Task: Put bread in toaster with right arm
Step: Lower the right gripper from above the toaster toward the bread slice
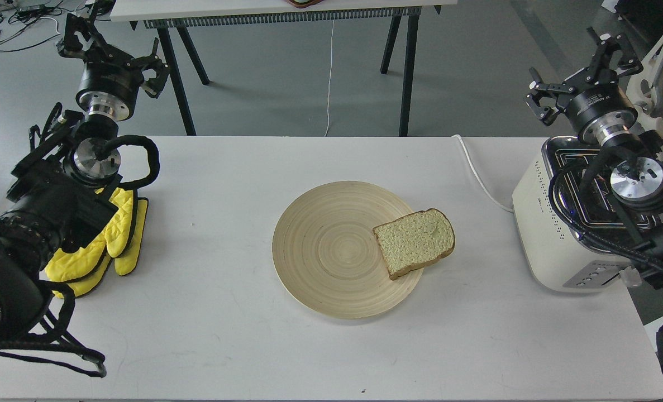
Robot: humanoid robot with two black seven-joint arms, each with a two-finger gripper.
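One slice of bread [415, 241], pale with a brown crust, lies flat on the right rim of a round wooden plate [320, 251] and juts past its edge. At the table's right end stands the cream-white toaster [552, 229]; my right arm partly covers its chrome top. The right gripper [580, 72] is raised beyond the toaster's far side, open and empty, well away from the bread. Over the far left corner, the left gripper [116, 51] is also up, open and holding nothing.
Yellow oven mitts [110, 240] lie on the white table [208, 335] under my left arm. A white cable [479, 176] runs from the toaster toward the table's back edge. Another table [275, 14] on black legs stands behind.
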